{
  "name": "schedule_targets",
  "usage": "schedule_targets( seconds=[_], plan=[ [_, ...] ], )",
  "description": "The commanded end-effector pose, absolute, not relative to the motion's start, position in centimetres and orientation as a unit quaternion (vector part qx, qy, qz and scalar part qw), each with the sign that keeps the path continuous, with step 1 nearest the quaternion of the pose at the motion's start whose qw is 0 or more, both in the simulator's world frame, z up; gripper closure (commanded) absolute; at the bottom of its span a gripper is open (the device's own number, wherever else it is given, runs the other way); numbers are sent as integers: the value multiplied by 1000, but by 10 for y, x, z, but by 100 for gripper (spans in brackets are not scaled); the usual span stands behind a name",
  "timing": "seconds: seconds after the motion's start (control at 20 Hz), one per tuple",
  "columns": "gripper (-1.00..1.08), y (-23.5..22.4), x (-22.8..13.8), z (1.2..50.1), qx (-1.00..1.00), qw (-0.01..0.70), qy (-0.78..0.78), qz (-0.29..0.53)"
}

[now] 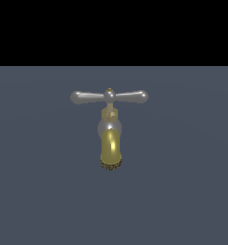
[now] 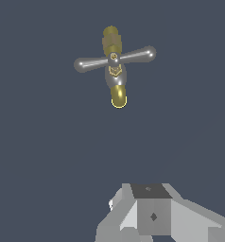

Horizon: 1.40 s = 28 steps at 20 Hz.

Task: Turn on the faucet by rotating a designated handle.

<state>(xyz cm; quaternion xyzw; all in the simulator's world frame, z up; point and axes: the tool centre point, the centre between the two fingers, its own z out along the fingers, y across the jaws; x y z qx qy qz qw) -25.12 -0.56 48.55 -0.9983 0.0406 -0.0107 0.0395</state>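
While no arm is showing in the exterior view, the faucet [image 1: 110,139] is standing alone at mid-frame on the grey worktop [image 1: 192,191], its handle [image 1: 109,97] lying level and untouched.

In the wrist view, the claw [image 2: 147,215] is hanging well apart from the handle [image 2: 115,59], looking down on it, likely lining up an approach; whether its jaws are apart or together cannot be told.

The gripper [image 2: 154,217] is cut off by the wrist view's edge, fingertips unseen.
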Motion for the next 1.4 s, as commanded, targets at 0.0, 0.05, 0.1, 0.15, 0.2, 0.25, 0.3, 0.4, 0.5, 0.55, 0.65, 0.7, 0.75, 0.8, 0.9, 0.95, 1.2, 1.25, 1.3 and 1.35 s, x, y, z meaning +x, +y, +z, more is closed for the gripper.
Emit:
schedule_targets(
  seconds=[0.0, 0.05, 0.1, 0.15, 0.2, 0.25, 0.3, 0.4, 0.5, 0.55, 0.65, 0.7, 0.75, 0.8, 0.9, 0.95, 1.2, 1.25, 1.3, 1.35],
  plan=[
    [108, -6, -251, 486, -998, 39, 41, -11],
    [108, -6, -251, 485, -998, 39, 40, -11],
    [108, -6, -251, 485, -998, 39, 39, -11],
    [108, -6, -251, 485, -998, 39, 38, -11],
    [108, -7, -251, 484, -999, 39, 36, -11],
    [108, -7, -251, 483, -999, 39, 33, -11],
    [108, -8, -251, 482, -999, 39, 30, -11],
    [108, -10, -250, 479, -999, 39, 21, -10],
    [108, -13, -249, 475, -999, 38, 11, -10],
    [108, -14, -249, 473, -999, 38, 4, -10],
    [108, -18, -248, 468, -999, 38, -10, -10],
    [108, -20, -247, 465, -999, 37, -18, -10],
    [108, -22, -246, 462, -999, 37, -27, -10],
    [108, -24, -246, 459, -999, 37, -37, -10],
    [108, -28, -244, 452, -998, 36, -57, -9],
    [108, -31, -242, 448, -997, 36, -68, -9],
    [108, -44, -235, 427, -991, 33, -127, -8],
    [108, -47, -234, 423, -990, 33, -139, -8],
    [108, -49, -232, 419, -988, 32, -151, -8],
    [108, -52, -230, 415, -986, 32, -163, -8]
  ],
)
